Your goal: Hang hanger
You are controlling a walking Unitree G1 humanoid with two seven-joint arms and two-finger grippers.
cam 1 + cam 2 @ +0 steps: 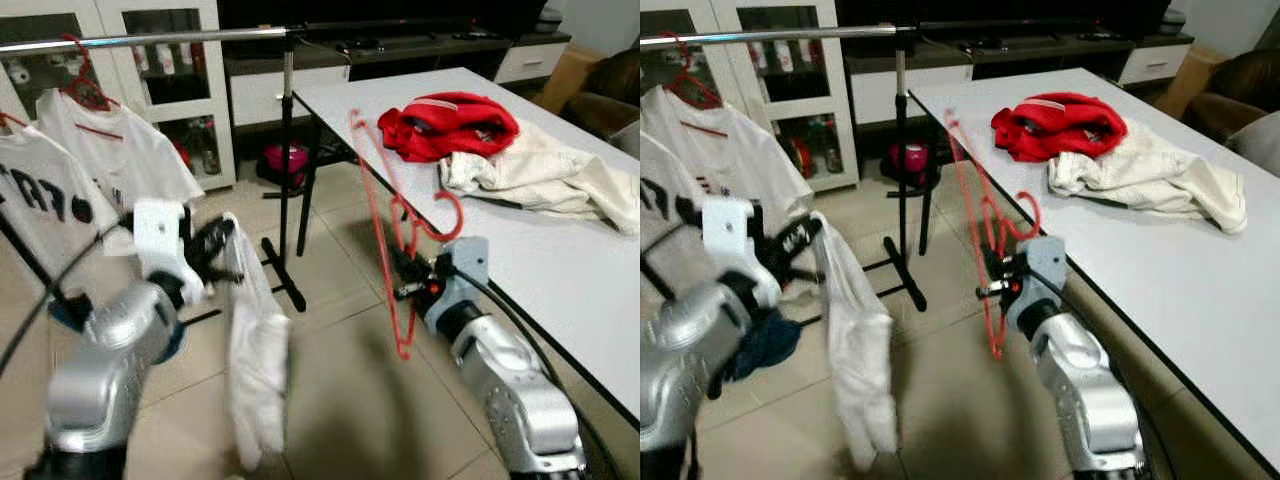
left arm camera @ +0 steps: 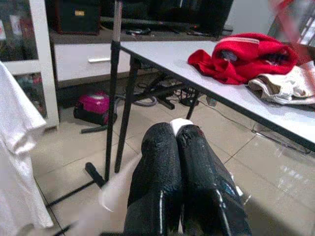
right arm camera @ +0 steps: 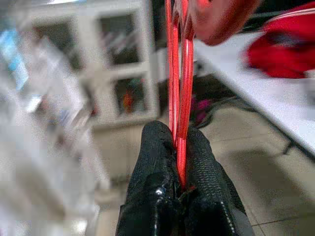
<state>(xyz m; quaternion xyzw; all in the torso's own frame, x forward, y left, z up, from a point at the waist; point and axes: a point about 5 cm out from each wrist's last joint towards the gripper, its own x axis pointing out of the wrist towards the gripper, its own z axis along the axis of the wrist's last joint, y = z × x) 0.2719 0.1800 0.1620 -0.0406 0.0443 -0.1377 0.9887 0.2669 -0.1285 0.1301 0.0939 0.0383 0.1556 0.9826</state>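
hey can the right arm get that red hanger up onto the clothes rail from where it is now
Probably, but not without lifting and swinging over. The right gripper is shut on the red hanger low beside the table, and the rail is higher and off to the robot's left. Open floor lies between.

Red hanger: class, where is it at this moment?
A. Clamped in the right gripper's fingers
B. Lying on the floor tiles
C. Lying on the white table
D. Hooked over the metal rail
A: the red hanger stands pinched between the right gripper's fingers beside the white table, apart from the metal rail, while the left gripper holds a white garment.
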